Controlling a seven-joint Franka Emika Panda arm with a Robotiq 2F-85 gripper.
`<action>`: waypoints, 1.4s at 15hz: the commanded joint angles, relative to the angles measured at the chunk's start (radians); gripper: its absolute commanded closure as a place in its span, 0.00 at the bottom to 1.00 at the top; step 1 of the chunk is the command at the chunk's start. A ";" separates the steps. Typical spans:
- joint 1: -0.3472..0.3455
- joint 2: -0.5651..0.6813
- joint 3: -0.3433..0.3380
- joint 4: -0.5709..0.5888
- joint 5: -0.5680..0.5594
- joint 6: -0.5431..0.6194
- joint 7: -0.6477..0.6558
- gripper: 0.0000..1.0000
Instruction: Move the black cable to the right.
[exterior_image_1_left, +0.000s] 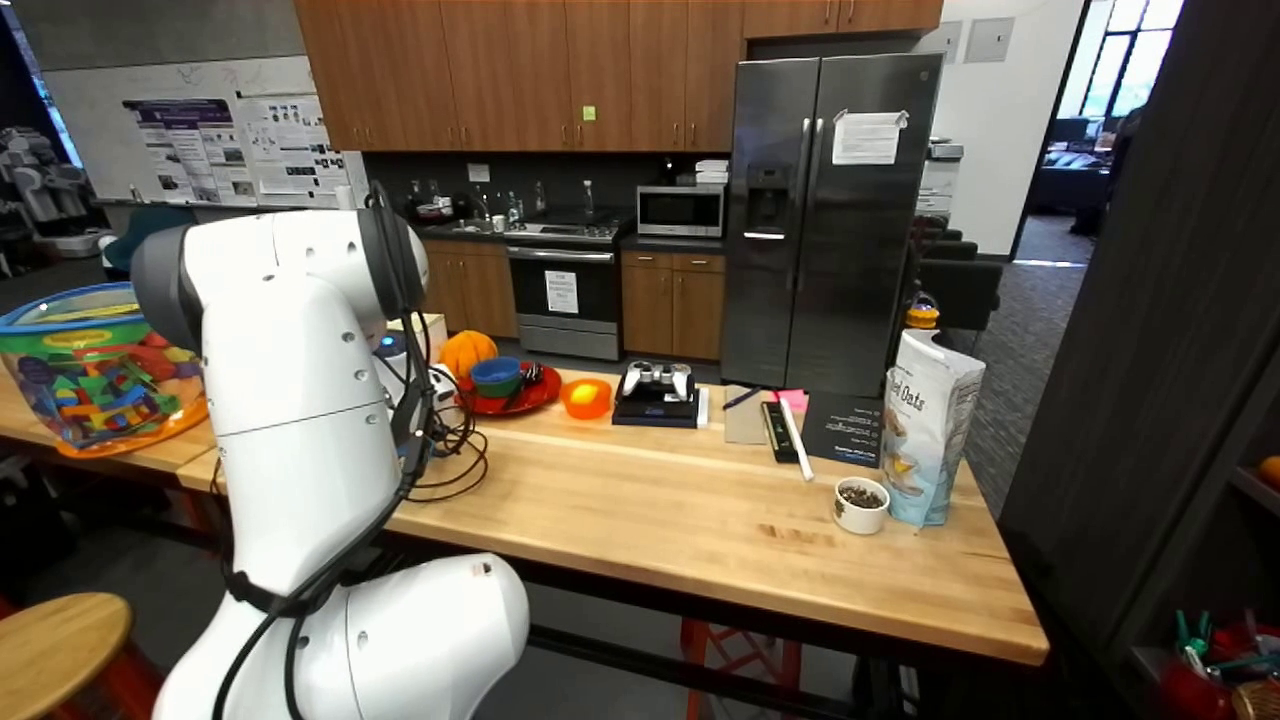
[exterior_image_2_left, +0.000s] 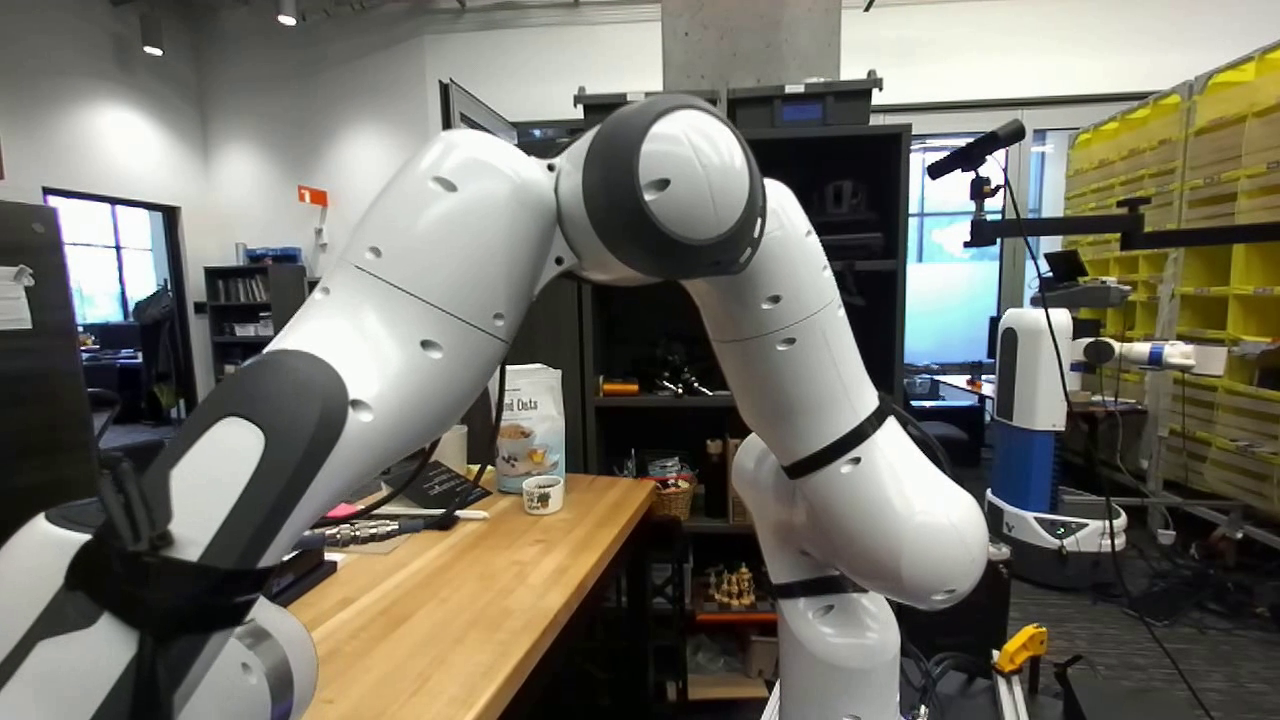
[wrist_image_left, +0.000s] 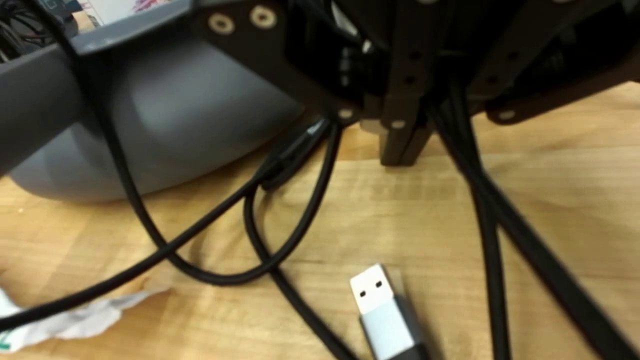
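The gripper (wrist_image_left: 407, 148) points down at the tabletop (wrist_image_left: 215, 325), its fingertips drawn together, or very nearly. Strands of the black cable (wrist_image_left: 271, 265) come out between the fingers, so it appears to be pinching the cable; so thin a thing probably needs a tight hold. Whether the tips touch the wood I cannot tell.

The cable lies in loose loops under and around the gripper, slack that should let the held part travel while the rest trails. Between two stretches of cable lies a USB-A plug (wrist_image_left: 385, 315), perhaps its own end, though the join is out of frame. A curved grey plastic body (wrist_image_left: 190, 110), too cropped to name, sits right by the loops; the strand crossing it could snag.

In an exterior view, the cable's coils lie just beside the robot arm (exterior_image_1_left: 300, 400). Near them, a red plate (exterior_image_1_left: 548, 388) carries a blue bowl (exterior_image_1_left: 497, 376), presumably to keep small things together. Right of the cable come an orange bowl (exterior_image_1_left: 586, 411) and a game controller (exterior_image_1_left: 656, 376) propped on a black box (exterior_image_1_left: 655, 413), likely its stand. Well apart, farther right of the cable, stand a white cup (exterior_image_1_left: 862, 520) and a bag of oats (exterior_image_1_left: 930, 430); the move their way looks not yet made.
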 joint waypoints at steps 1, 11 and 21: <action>0.064 -0.052 -0.042 0.013 -0.024 -0.128 0.031 1.00; 0.203 -0.194 -0.179 0.008 -0.212 -0.302 0.190 1.00; 0.045 -0.468 -0.083 -0.019 -0.702 -0.533 0.526 1.00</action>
